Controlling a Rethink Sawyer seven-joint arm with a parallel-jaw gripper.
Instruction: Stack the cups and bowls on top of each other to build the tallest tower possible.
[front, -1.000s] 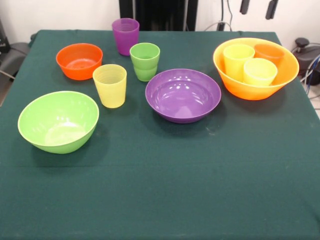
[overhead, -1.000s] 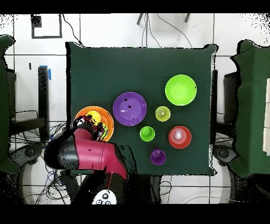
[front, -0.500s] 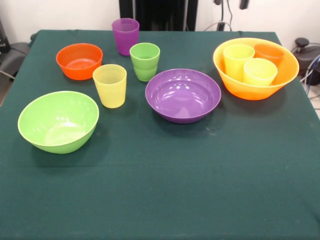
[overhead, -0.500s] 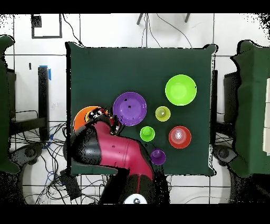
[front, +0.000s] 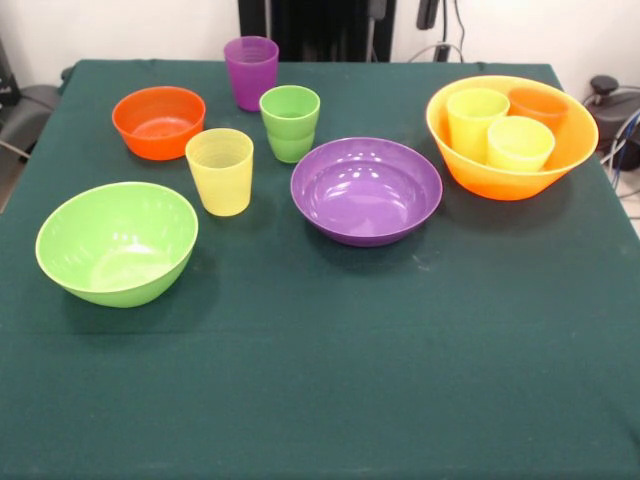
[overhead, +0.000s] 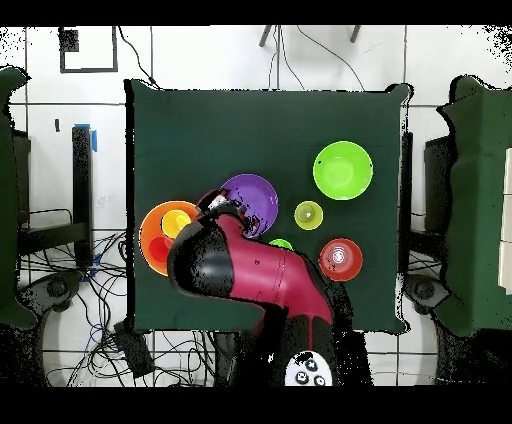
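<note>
The largest yellow-orange bowl (front: 500, 180) stands at the right and holds three upright cups: yellow (front: 475, 115), orange (front: 537, 102) and pale yellow (front: 520, 142). The purple bowl (front: 366, 190) is at the centre. The lime bowl (front: 117, 242) is at the left, the small orange bowl (front: 158, 121) behind it. A ribbed yellow cup (front: 220, 170), a green cup (front: 290, 122) and a purple cup (front: 251, 72) stand loose. My gripper (front: 402, 10) shows only its tips at the top edge, apart and empty. In the overhead view the gripper (overhead: 215, 203) hangs between the big bowl (overhead: 150, 240) and the purple bowl (overhead: 258, 192).
The arm (overhead: 250, 275) covers the purple cup and most of the green cup (overhead: 282, 243) in the overhead view. The dark green cloth (front: 320, 380) covers the whole table. Cables and chairs stand around the table's sides.
The arm has swung from over the large yellow-orange bowl toward the purple bowl. In the front view the gripper tips slid left along the top edge. No cup or bowl moved.
</note>
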